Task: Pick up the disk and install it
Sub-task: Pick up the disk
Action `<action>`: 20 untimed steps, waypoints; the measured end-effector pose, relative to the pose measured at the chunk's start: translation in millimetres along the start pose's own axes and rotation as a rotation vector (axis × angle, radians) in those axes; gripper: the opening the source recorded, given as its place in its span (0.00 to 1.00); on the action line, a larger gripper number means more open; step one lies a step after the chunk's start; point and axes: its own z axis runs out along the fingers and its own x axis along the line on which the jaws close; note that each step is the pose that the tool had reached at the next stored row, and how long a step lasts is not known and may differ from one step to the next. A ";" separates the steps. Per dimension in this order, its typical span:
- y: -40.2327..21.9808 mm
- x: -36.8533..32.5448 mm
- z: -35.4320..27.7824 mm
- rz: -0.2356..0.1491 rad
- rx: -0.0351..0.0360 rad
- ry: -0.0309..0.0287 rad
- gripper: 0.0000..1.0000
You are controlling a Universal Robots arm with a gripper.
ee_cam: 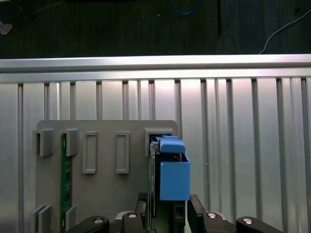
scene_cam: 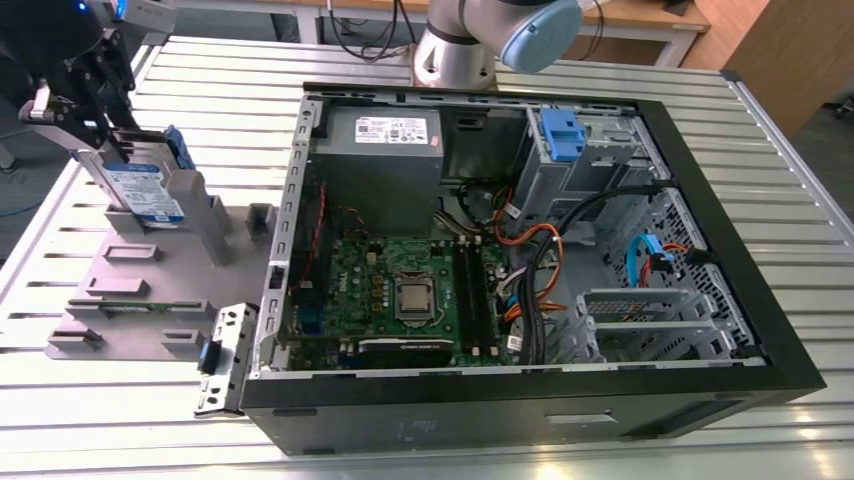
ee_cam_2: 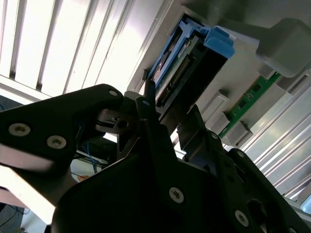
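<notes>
The disk (scene_cam: 144,195) stands on edge in a slot of the grey holder plate (scene_cam: 134,290) at the exterior view's left, outside the computer. It is silver metal with a blue-and-white label and a blue bracket. My gripper (scene_cam: 114,145) comes down on it from above. In the first wrist view the disk (ee_cam: 174,179) sits between the two black fingers of my gripper (ee_cam: 167,209), which press against its two faces. In the second wrist view my gripper (ee_cam_2: 170,116) straddles the end of the disk (ee_cam_2: 182,68).
An open computer case (scene_cam: 534,400) lies on the slatted metal table, with a motherboard, cables, a grey power supply (scene_cam: 380,130) and a blue drive bay latch (scene_cam: 561,135). A green memory stick (scene_cam: 127,305) sits in the holder. A metal bracket (scene_cam: 224,355) leans at the case's edge.
</notes>
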 end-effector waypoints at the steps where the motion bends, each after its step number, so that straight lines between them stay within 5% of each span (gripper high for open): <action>1: 0.0 0.0 0.0 0.000 0.0000 0.0000 0.45; 6: -0.1 0.0 0.0 0.000 0.0000 0.0000 0.35; 20: -0.9 -0.1 -0.7 0.000 -0.0001 0.0002 0.35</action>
